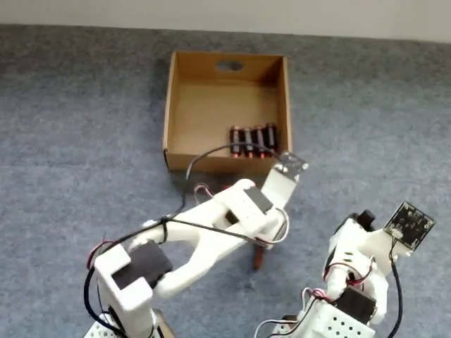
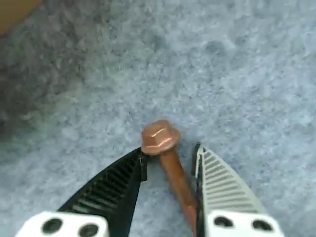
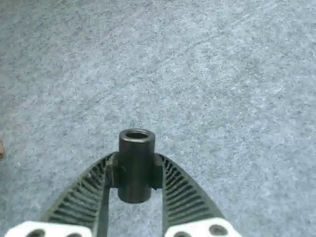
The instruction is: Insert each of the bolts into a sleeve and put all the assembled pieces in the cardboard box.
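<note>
**Jaws at bolt and sleeve, four pieces boxed**

Right jaws are clenched on the sleeve (image 3: 137, 165), gripping its sides midway so the open bore faces away from the wrist and nothing covers the mouth. That hold looks chosen to keep the hole free for a bolt. Right arm (image 1: 359, 274) sits by the near right corner of the worktop (image 1: 70, 105), well apart from the box.

Left jaws are released, spread to either side of the bolt (image 2: 165, 148), which seems to lie on the worktop near the middle of the near edge. Its hex head pokes out past the tips. Its shank runs back between them, close along the pale one, with a gap on the dark side. Lined up lengthwise like this, a squeeze would likely catch the shank. Left arm (image 1: 211, 236) stretches across from the near left corner.

Box (image 1: 171, 105) stands at the middle of the far edge, with four assembled pieces (image 1: 252, 141) side by side in its near right corner. By that, this bolt and sleeve are a further pair not yet joined
</note>
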Available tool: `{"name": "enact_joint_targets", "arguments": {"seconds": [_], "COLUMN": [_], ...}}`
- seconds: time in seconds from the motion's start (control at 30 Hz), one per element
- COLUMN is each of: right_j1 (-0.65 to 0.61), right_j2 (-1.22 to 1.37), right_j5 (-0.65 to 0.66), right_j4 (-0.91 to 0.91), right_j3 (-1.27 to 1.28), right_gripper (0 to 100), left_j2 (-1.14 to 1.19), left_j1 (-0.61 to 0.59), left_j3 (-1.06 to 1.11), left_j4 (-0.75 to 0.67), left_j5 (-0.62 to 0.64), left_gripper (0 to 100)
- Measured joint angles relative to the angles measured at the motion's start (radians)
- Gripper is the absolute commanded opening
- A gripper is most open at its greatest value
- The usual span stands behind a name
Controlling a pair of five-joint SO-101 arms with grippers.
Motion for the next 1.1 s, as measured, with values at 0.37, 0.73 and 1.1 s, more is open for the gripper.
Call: {"name": "enact_joint_targets", "arguments": {"seconds": [0.37,0.73,1.1], "right_j1": [0.0,0.0,-0.054], "right_j2": [0.0,0.0,0.0], "right_j5": [0.0,0.0,0.0], "right_j4": [0.0,0.0,0.0], "right_j3": [0.002,0.002,0.002], "right_gripper": [0.6,0.6,0.6], "left_j2": [0.014,-0.315,-0.692], "left_j1": [-0.133,-0.393,-0.542], "left_j3": [-0.043,0.21,0.552], "left_j4": [0.167,0.269,0.164], "left_j5": [-0.003,-0.353,-0.448], "left_gripper": [1,1,1]}}
